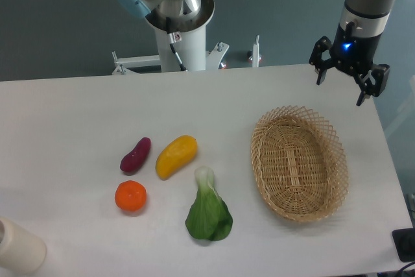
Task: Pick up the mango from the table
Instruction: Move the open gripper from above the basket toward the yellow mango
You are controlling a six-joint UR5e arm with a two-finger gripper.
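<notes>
The mango lay on the white counter, well to the left of the wicker basket, which serves here as the landmark. It rested on its long side, tapered end pointing down and away from the basket, untouched by anything. On its far side from the basket sat the purple sweet potato, near but apart; the round orange lay farther from the basket and nearer the camera, and the bok choy sat between mango and basket, toward the front edge. The gripper hung above the counter's back edge, beyond the basket's far rim, its jaws spread wide and holding nothing. The pick looked not yet begun, with the whole approach across the basket left to make. The fruit looked smooth and rounded, likely firm, moderately light and somewhat slippery, so a grip across its short axis at the thickest middle seemed safest; closing near the tapered end could let it squirt out.
</notes>
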